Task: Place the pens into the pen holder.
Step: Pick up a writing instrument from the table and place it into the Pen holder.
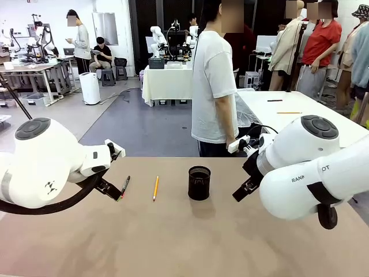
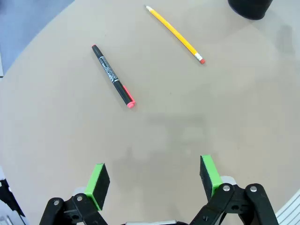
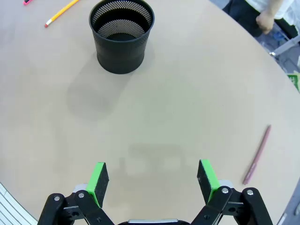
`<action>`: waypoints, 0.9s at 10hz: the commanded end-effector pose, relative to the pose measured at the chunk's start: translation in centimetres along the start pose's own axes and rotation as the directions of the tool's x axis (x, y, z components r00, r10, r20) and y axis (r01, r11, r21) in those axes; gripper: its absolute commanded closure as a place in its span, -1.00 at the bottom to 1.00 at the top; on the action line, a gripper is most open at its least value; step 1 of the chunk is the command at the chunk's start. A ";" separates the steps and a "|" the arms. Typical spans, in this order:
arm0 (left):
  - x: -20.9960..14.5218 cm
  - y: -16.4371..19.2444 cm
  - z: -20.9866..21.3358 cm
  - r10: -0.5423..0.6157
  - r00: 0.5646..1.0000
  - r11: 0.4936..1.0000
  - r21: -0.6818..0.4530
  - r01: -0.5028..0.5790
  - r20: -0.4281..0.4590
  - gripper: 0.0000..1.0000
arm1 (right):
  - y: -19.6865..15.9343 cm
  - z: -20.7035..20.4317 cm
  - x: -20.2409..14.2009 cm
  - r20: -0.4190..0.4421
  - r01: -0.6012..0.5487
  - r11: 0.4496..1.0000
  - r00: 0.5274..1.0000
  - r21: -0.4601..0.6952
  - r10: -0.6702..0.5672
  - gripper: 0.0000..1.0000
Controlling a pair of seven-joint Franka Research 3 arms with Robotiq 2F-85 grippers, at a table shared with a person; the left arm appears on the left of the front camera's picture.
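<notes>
The black mesh pen holder (image 1: 199,183) stands upright near the table's middle, and its open mouth (image 3: 122,18) looks empty. To its left lie a yellow pencil (image 1: 155,187) and a black pen with a pinkish-red end (image 1: 124,186). Both also lie flat ahead of my left gripper (image 2: 154,180), the pen (image 2: 113,76) nearer and the pencil (image 2: 174,33) farther. That gripper is open and empty above bare table. My right gripper (image 3: 153,180) is open and empty too, short of the holder. A dark reddish pen (image 3: 257,154) lies to its right.
A person in a white T-shirt (image 1: 214,81) stands at the table's far edge behind the holder. A hand (image 3: 266,19) shows at the top right of the right wrist view. A second table (image 1: 300,109) behind carries two more pens.
</notes>
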State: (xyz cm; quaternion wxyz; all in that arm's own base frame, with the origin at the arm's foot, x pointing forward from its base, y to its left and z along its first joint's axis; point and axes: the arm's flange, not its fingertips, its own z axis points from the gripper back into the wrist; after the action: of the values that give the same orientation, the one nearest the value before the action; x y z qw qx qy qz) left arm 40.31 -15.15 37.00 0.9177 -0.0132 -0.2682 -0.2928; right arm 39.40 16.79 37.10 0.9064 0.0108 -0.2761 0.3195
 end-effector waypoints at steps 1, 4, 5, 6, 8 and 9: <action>0.0 0.0 0.0 0.000 1.000 1.000 0.000 0.000 0.000 -1.00 | 0.0 0.0 0.0 0.000 0.001 1.000 1.000 0.000 -0.001 -1.00; 0.0 0.0 0.0 0.000 1.000 1.000 0.000 0.000 0.000 -1.00 | 0.0 0.0 0.0 0.000 0.001 1.000 1.000 0.000 -0.001 -1.00; 0.0 0.0 0.0 0.000 1.000 1.000 0.000 0.000 0.000 -1.00 | 0.0 0.0 0.0 0.000 0.001 1.000 1.000 0.000 -0.001 -1.00; 0.0 0.0 0.0 0.000 1.000 1.000 0.000 0.000 0.000 -1.00 | 0.0 0.0 0.0 0.000 0.001 1.000 1.000 0.000 -0.001 -1.00; 0.0 0.0 0.0 0.000 1.000 1.000 0.000 0.000 0.000 -1.00 | 0.0 0.0 0.0 0.000 0.001 1.000 1.000 0.000 -0.001 -1.00; 0.0 0.0 0.0 0.000 1.000 1.000 0.000 0.000 0.000 -1.00 | 0.0 0.0 0.0 0.000 0.001 1.000 1.000 0.000 -0.001 -1.00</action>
State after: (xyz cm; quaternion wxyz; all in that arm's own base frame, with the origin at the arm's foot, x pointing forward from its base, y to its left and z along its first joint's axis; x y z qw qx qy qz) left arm 40.31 -15.15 37.00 0.9177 -0.0132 -0.2682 -0.2928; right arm 39.40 16.79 37.10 0.9064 0.0107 -0.2761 0.3195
